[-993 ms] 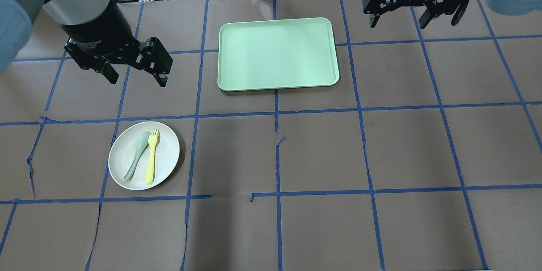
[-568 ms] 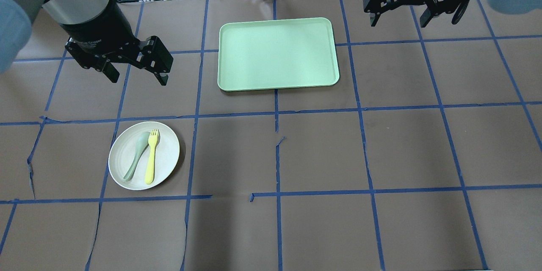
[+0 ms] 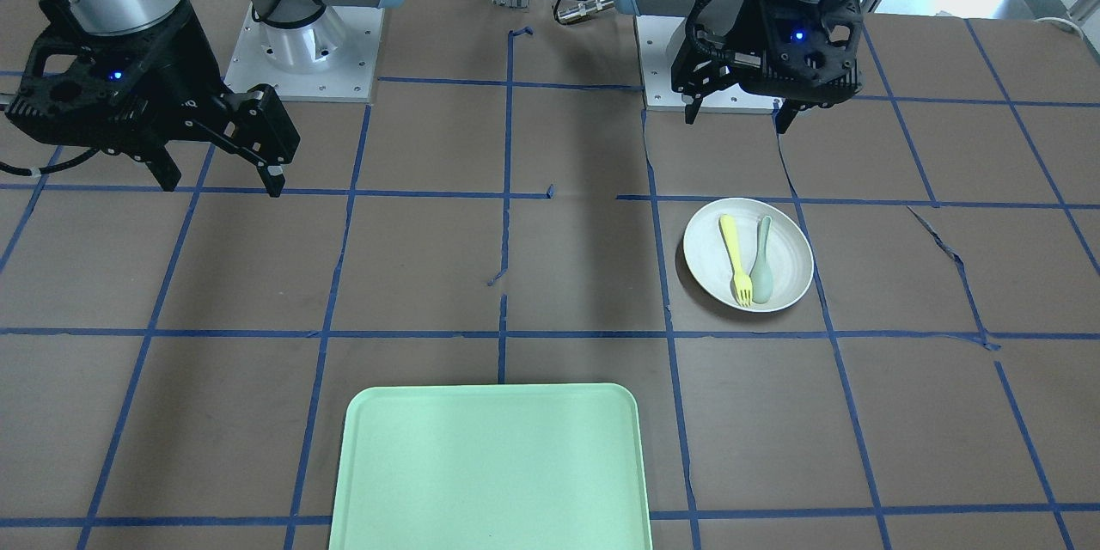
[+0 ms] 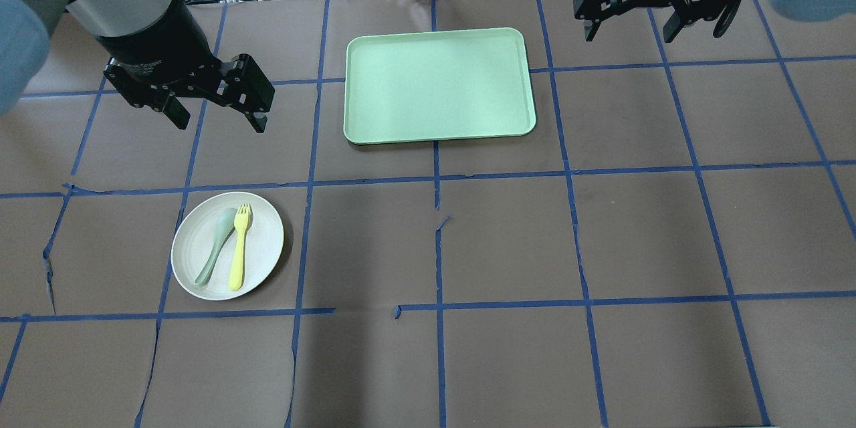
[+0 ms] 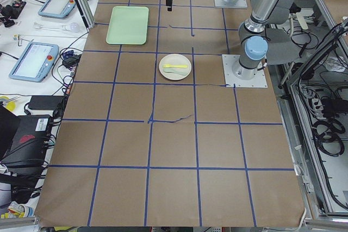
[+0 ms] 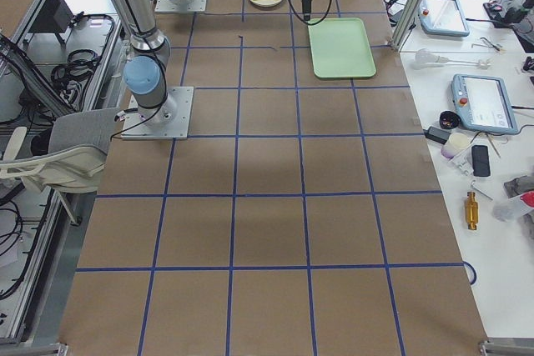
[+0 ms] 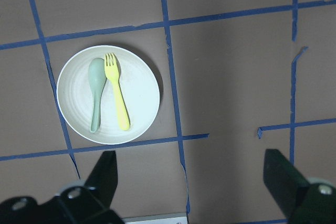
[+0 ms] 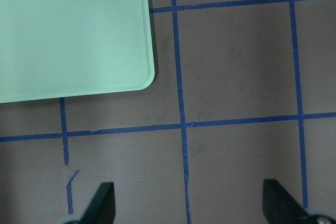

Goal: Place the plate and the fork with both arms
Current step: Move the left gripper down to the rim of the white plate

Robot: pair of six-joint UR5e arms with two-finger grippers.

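Note:
The off-white plate [image 4: 264, 241] lies on the brown table at the near left, and shows in the front view [image 3: 792, 253] and the left wrist view [image 7: 139, 87]. The pale-yellow fork [image 4: 238, 251] [image 3: 735, 258] [image 7: 116, 95] lies in it beside a grey-green spoon [image 4: 215, 247]. My left gripper [image 4: 219, 124] [image 3: 737, 120] [image 7: 190, 174] is open and empty. It hangs high above the table, off the plate's far side. My right gripper [image 4: 628, 35] [image 3: 222, 185] [image 8: 187, 198] is open and empty at the far right.
A mint-green tray [image 4: 438, 83] [image 3: 490, 464] [image 8: 73, 30] lies at the table's far middle, between the two grippers. Blue tape lines grid the brown paper, torn in places. Cables and devices lie beyond the far edge.
The left gripper has shifted slightly toward the far side. The right gripper has barely moved. Plate, fork and spoon lie as before.

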